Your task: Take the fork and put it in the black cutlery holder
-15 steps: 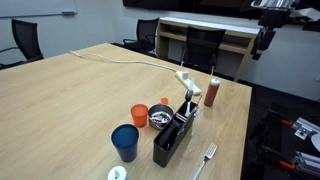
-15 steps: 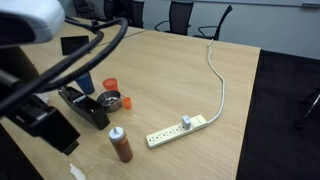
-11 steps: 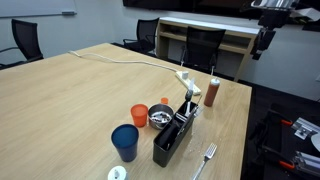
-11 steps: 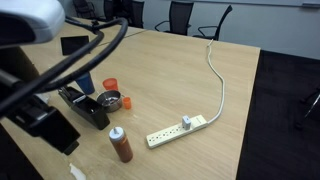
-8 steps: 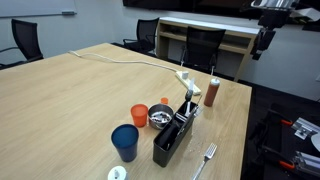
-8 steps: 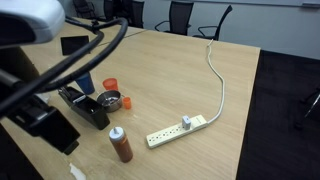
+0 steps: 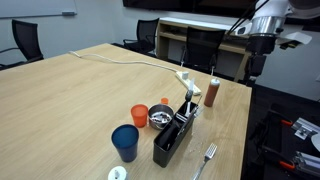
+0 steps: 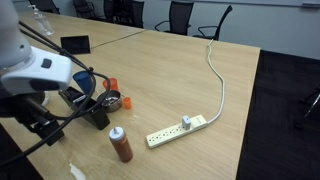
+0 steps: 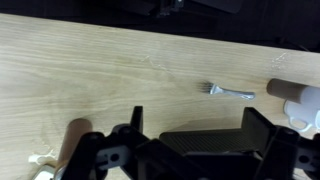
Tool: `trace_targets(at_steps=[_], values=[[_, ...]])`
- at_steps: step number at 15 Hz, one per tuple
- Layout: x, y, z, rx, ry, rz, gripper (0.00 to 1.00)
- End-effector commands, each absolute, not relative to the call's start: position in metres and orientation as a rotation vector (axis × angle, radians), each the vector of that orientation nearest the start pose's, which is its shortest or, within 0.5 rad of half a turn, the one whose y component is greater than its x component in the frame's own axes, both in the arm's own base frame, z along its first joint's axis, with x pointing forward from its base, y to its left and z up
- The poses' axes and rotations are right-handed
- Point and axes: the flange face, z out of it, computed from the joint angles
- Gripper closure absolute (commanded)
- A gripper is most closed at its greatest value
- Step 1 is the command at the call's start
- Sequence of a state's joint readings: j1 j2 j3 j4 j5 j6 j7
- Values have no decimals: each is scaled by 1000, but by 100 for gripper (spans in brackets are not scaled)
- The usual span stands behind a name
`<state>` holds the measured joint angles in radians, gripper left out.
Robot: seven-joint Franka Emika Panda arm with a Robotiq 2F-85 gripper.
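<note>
The silver fork (image 7: 208, 157) lies flat on the wooden table near its edge, beside the black cutlery holder (image 7: 171, 137). In the wrist view the fork (image 9: 232, 92) lies beyond my fingers, tines to the left. The holder also shows in an exterior view (image 8: 86, 106). My gripper (image 7: 252, 68) hangs in the air near the table's edge, not yet over the fork. In the wrist view the gripper (image 9: 195, 125) is open and empty.
A blue cup (image 7: 125, 142), an orange cup (image 7: 139, 116) and a small metal cup (image 7: 159, 118) stand beside the holder. A brown bottle (image 7: 213, 92) and a white power strip (image 8: 180, 128) with its cable lie further along the table. Office chairs stand behind the table.
My arm has swung down and in toward the table, and the gripper is lower. In one exterior view the arm fills less of the foreground. The objects on the table have not moved.
</note>
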<state>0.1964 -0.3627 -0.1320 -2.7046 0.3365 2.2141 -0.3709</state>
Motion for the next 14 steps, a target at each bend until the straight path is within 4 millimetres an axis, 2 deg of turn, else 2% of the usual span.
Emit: trace_targets(at_steps=[1,3,9,11,14], values=[[372,47,324,-2786,-328,147,0],[372,53,317,-2788,-337,172,0],[373,49,322,-2788,-324,153,0],[372,52,317,-2698,-319,173,0],[366,73,299,-2543,-353,233,0]])
